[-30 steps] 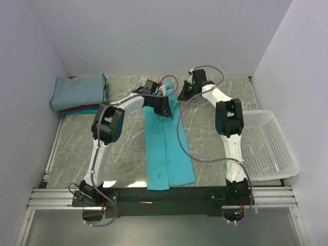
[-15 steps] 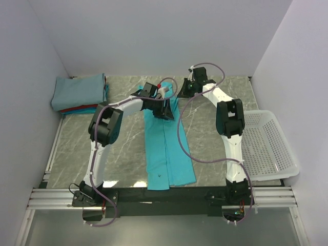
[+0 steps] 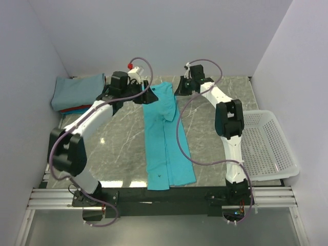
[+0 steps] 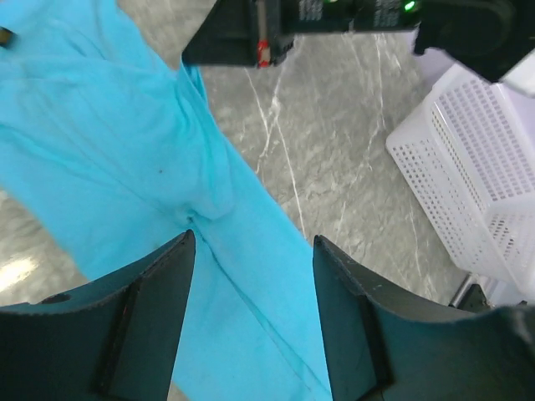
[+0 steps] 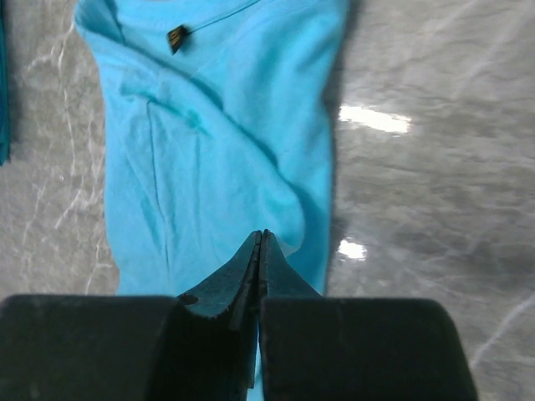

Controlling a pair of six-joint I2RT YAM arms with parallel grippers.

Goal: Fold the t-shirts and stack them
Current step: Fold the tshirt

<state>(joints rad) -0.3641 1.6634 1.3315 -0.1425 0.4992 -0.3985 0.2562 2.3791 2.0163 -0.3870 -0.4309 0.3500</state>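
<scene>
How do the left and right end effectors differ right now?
The left end effector is open wide; the right end effector is shut tight. The left hovers at the far left edge of the turquoise t-shirt, the right at its far right edge. Only the right holds cloth.

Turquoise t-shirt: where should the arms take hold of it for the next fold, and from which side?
Probably the far collar-end corners, pinched from above: the turquoise t-shirt lies flat as a long narrow strip, and the left gripper and right gripper are at that end.
</scene>
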